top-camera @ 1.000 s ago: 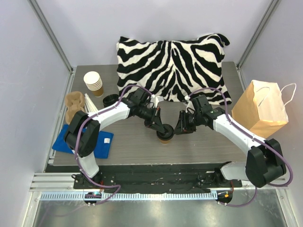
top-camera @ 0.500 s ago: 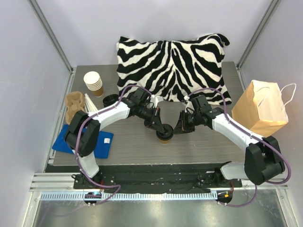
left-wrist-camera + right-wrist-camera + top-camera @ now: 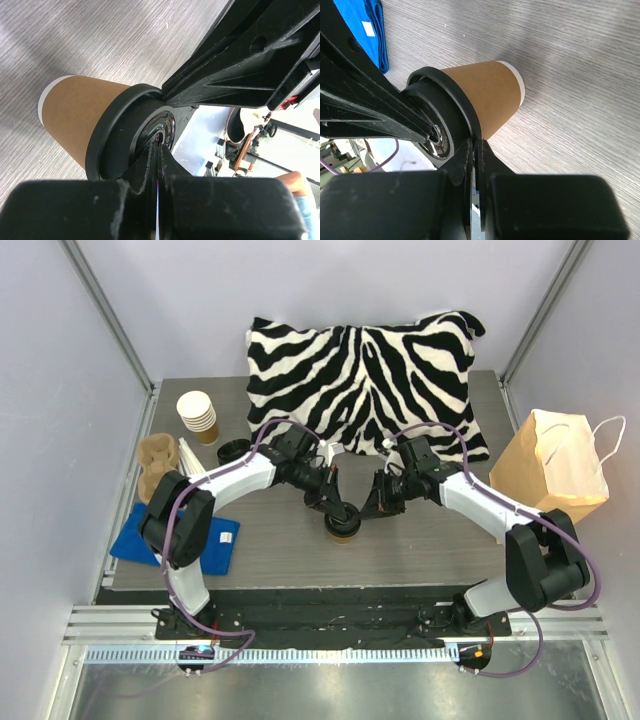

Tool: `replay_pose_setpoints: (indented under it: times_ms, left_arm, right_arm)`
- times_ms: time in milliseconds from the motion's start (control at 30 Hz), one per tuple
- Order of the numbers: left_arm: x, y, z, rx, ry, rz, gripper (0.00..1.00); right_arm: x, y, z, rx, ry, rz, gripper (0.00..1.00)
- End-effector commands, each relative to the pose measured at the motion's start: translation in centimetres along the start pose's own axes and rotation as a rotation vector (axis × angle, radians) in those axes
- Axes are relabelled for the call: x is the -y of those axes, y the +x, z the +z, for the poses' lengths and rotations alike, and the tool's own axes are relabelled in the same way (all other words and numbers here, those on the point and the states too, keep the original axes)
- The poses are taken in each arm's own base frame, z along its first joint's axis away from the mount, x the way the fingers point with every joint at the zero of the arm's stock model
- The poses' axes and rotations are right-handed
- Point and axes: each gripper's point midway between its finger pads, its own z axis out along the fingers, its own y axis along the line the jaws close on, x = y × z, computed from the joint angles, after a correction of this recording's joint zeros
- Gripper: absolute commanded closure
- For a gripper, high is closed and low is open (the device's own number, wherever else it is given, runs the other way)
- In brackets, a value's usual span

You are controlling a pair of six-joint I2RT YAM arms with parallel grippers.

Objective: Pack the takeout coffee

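Note:
The takeout coffee, a brown paper cup with a black lid, stands on the table between my two grippers. My left gripper is shut, and its tips press on the top of the lid. My right gripper is shut, and its tips touch the lid's rim from the right. In the right wrist view the cup shows with its lid against my shut right gripper. In the left wrist view my left gripper rests on the lid's centre. My right gripper holds the lid's rim.
A brown paper bag with white handles stands at the right edge. A zebra pillow lies at the back. At the left are a stack of lidless cups, black lids, a cardboard carrier and a blue cloth.
My right arm has swung a little to the left, bringing its gripper closer against the lid's rim. The left gripper and the cup have barely moved.

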Motion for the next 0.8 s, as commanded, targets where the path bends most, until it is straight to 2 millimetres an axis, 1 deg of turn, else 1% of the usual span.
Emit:
replay_pose_setpoints:
  times_ms: [0,67,167,200,267,367,400,467,500,567,600,633,667,700,767]
  left_arm:
    - [-6.8,0.3,1.1,0.012,-0.237,-0.031,1.0]
    - [-7.0,0.3,1.0,0.013,-0.238,-0.035,1.0]
    - [-6.7,0.1,0.9,0.016,-0.221,-0.032,1.0]
    - [-6.2,0.1,0.8,0.017,-0.202,-0.028,1.0]
    - [-5.4,-0.2,0.6,0.027,-0.173,-0.011,1.0]
    - [-3.6,-0.8,0.1,0.046,-0.123,0.022,0.99]
    - [-2.9,-1.1,-0.2,0.058,-0.107,0.036,0.99]
    - [-1.6,-1.5,-0.5,0.07,-0.065,0.055,0.98]
    - [-0.9,-1.9,-0.7,0.082,-0.047,0.068,0.97]
    - [0.4,-2.2,-1.3,0.097,-0.017,0.09,0.96]
    - [0.9,-2.4,-1.4,0.104,-0.006,0.096,0.94]
    - [1.7,-2.7,-1.9,0.117,0.007,0.114,0.93]
    - [2.0,-2.7,-2.0,0.118,0.016,0.114,0.92]
    - [2.4,-2.8,-2.3,0.127,0.02,0.122,0.9]
    - [3.1,-2.7,-2.8,0.14,0.028,0.132,0.87]
  right_arm:
    - [7.9,3.8,1.9,-0.115,0.312,0.015,0.99]
    - [7.7,3.6,1.9,-0.113,0.304,0.015,0.99]
    - [6.1,3.0,1.7,-0.101,0.244,0.001,0.99]
    - [5.2,2.4,1.5,-0.081,0.218,-0.016,0.99]
    - [4.0,1.8,1.1,-0.065,0.169,-0.035,0.98]
    - [1.3,0.3,0.0,-0.008,0.088,-0.075,0.91]
    - [0.6,-0.1,-0.3,0.01,0.065,-0.088,0.86]
    - [-0.8,-0.6,-1.2,0.043,0.022,-0.109,0.81]
    - [-1.2,-0.7,-1.5,0.051,0.012,-0.118,0.77]
    - [-2.1,-1.0,-2.3,0.076,-0.012,-0.14,0.71]
    - [-2.4,-1.1,-2.6,0.085,-0.021,-0.146,0.66]
    - [-2.7,-1.0,-2.8,0.088,-0.031,-0.151,0.63]
    - [-3.1,-1.0,-3.2,0.104,-0.042,-0.162,0.6]
    - [-3.3,-1.0,-3.4,0.11,-0.051,-0.158,0.54]
    - [-3.8,-0.6,-3.7,0.121,-0.073,-0.159,0.48]
